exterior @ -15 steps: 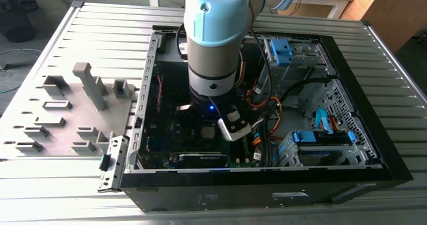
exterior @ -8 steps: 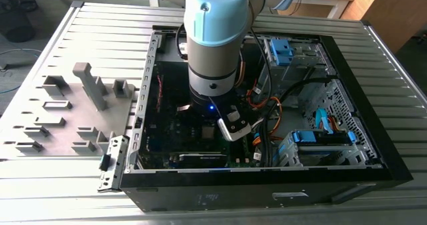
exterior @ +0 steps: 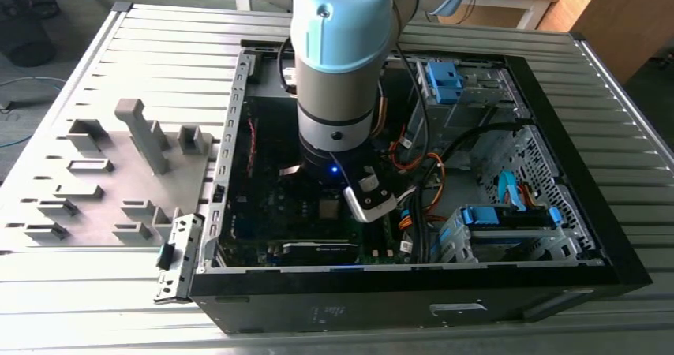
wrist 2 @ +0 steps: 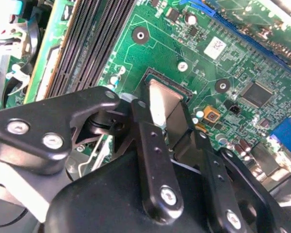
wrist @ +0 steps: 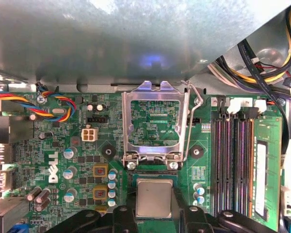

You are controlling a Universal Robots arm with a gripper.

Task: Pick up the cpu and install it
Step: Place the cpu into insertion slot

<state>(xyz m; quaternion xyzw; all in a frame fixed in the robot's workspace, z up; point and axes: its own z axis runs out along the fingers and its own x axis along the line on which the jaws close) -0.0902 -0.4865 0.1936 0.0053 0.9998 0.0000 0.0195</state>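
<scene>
Over the socket (wrist: pixel 154 175), just beside the open frame (wrist: pixel 155 121), my gripper (wrist: pixel 154 213) pinches the cpu (wrist: pixel 154 196) by two opposite edges. Pickup I judge done; seating I cannot confirm, and the frame stands unlatched.

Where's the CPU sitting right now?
In the first wrist view, the cpu is pinched in my gripper just above the green motherboard, right beside the flipped-open metal frame.
</scene>
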